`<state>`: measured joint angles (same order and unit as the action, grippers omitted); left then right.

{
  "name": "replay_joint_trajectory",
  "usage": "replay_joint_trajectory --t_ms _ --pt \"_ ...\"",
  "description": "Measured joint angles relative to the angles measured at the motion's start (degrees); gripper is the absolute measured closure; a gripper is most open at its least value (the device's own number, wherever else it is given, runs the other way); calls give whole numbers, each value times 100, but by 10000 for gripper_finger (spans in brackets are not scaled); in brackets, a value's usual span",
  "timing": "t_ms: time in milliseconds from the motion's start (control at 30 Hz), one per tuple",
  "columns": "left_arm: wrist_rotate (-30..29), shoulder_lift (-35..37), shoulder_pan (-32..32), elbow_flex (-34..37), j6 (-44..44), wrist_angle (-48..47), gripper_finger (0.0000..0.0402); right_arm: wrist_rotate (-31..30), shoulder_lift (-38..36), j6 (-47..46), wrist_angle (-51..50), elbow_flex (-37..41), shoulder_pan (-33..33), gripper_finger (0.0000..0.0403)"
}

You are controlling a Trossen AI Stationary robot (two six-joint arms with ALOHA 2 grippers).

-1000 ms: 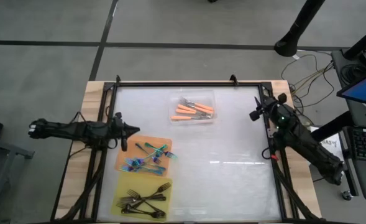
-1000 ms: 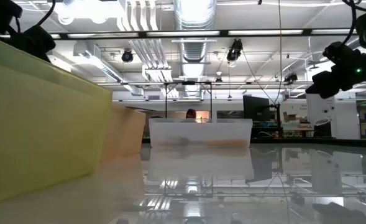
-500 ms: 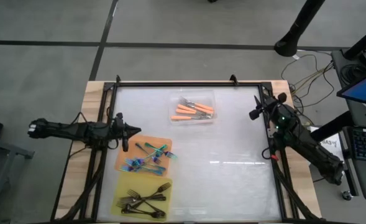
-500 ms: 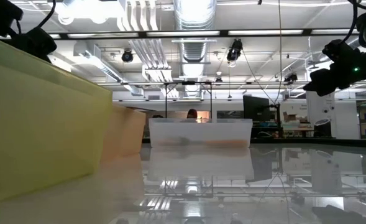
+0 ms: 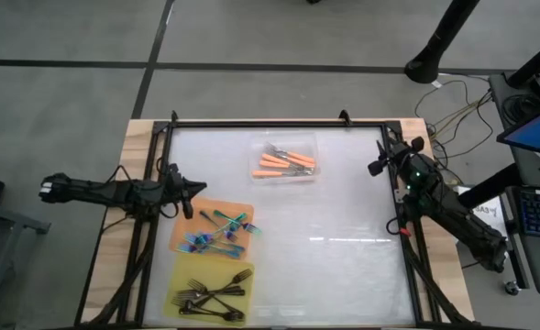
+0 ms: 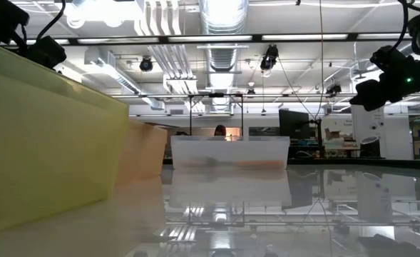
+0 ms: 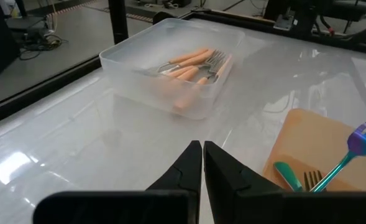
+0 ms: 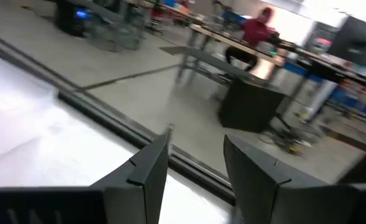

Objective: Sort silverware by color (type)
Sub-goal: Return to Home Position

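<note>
I see left gripper [image 5: 194, 190] closed, empty, at the bench's left edge, the nearer arm to teal forks [image 5: 222, 229] close by and black forks [image 5: 210, 298] at the near-left corner; right gripper [image 5: 377, 169] parted, empty, right edge; no strays, I think.

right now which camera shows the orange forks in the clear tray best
The left wrist view: the orange forks lie close and large inside the clear tray, with handles and tines distinct. The high view shows them small, from above. The low view gives only an orange smear through the tray wall. The right wrist view misses them.
</note>
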<state>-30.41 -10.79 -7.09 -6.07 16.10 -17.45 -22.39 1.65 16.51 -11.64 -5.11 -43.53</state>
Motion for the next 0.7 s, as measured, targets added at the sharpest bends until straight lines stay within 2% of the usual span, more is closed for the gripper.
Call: replay_joint_trajectory --t_ms 233,467,700 --pt "-2 0 0 2 0 2 402 -1373 113 0 -6 -4 -2 255" --pt "-9 205 34 21 2 99 402 -1371 114 0 -4 -4 -2 255" --pt "-10 734 46 26 2 122 402 -1367 115 -1 -4 -4 -2 255"
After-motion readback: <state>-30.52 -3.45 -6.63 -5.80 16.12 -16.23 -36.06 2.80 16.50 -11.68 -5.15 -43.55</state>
